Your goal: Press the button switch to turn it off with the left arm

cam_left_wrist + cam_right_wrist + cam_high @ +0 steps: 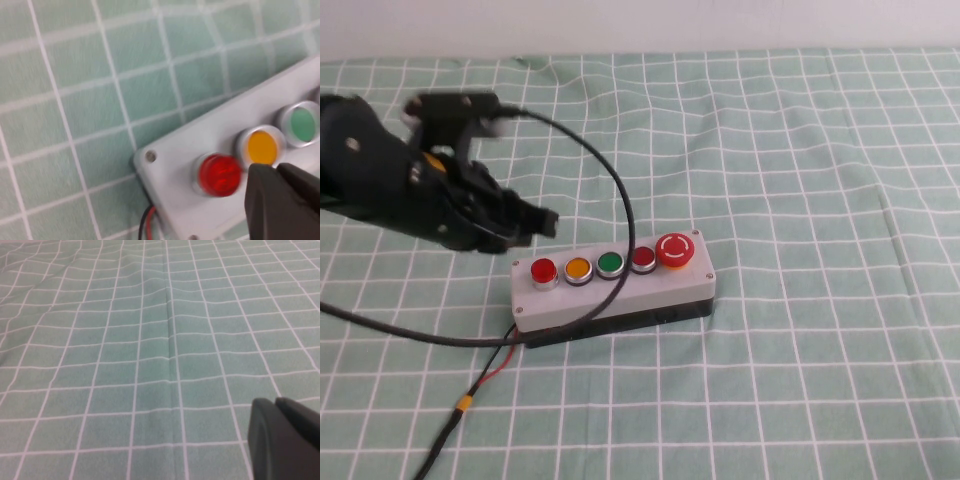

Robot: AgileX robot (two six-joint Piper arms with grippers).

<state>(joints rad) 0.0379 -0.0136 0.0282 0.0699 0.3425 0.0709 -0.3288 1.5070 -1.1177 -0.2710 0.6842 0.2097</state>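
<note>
- The green checked tablecloth point(800, 150) covers the whole table, with soft creases toward 1 o'clock.
- The left arm point(370, 180) reaches in from 9 o'clock, a black cable point(620, 200) looping from it over the box.
- The grey button box point(612, 290) lies just below centre, its long side running from 8 toward 2 o'clock.
- On its lid, in a row: red button point(543, 271), yellow button point(578, 268), green button point(610, 264), a dark red button point(643, 259) and a red mushroom stop button point(676, 249) at the 3 o'clock end.
- The left gripper point(542, 222) hovers just at 11 o'clock of the red button; in the left wrist view its dark tip point(280, 200) sits beside the red point(220, 175) and yellow point(262, 146) buttons; its fingers are pressed together.
- The right gripper point(287, 437) shows only over bare cloth; its state I cannot tell.
- Red and black wires point(495, 365) leave the box toward 7 o'clock.
</note>
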